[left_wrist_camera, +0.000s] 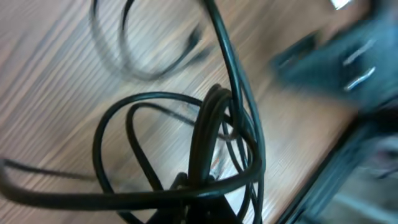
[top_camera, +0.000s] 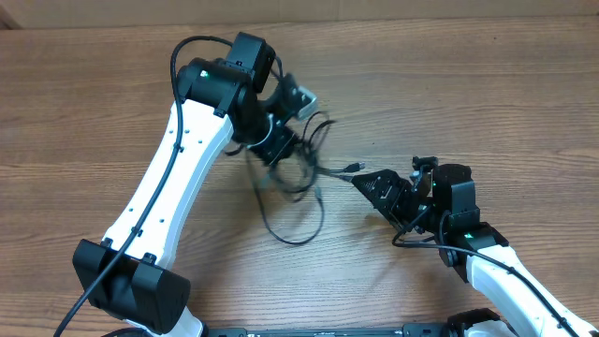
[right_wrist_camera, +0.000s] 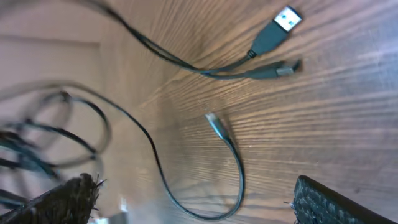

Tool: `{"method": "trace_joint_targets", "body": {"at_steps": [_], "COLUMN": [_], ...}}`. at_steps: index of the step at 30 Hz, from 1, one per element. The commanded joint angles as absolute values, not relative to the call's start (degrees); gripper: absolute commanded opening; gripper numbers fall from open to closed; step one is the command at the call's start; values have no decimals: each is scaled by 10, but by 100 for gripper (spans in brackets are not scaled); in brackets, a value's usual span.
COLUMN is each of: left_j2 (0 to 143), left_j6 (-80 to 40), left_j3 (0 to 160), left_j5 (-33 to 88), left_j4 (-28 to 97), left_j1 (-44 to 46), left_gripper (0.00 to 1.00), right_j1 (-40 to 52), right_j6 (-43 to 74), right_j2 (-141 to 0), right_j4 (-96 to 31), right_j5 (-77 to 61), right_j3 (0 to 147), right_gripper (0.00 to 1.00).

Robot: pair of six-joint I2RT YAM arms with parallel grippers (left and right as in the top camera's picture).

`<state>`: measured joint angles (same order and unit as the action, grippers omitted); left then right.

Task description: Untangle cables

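- Overhead is reading evenly lit, sharp except around the left gripper and its cables, soft shadows.
- Left wrist is smearing, worst at right edge.
- Right wrist is blurring leftward; silver plug point(right_wrist_camera: 287, 18) is glinting.

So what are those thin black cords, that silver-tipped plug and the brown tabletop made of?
Thin black cords: probably rubbery plastic sheathing, smooth with a faint sheen, bending into soft loops.
Silver-tipped plug: bright metal-looking tip on a matte black, likely plastic, body.
Brown tabletop: wood or wood-look laminate; grain lines show, which one is unclear.
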<state>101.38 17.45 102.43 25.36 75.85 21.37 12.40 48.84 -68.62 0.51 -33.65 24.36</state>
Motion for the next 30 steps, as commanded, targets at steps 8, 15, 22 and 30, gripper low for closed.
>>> {"method": "trace_joint_targets", "body": {"at_steps": [8, 15, 22, 30], "left_j2": [1005, 1005, 1005, 1005], "left_j6": [-246, -562, -705, -675], "left_j3": [1041, 1041, 1041, 1041], "left_j5": [442, 326, 405, 294], "left_j4": [551, 483, 341, 504], "left_j1": [205, 194, 169, 180], "left_gripper": [4, 4, 4, 6], "right_j1": [123, 123, 123, 123], "right_j6": [417, 417, 417, 416], "right_j2": [-682, -682, -682, -682], "right_j4": [-3, -51, -75, -143], "right_j5": [-338, -338, -377, -368], "right_j3": [245, 245, 245, 245], "right_gripper": [100, 100, 100, 100]}}
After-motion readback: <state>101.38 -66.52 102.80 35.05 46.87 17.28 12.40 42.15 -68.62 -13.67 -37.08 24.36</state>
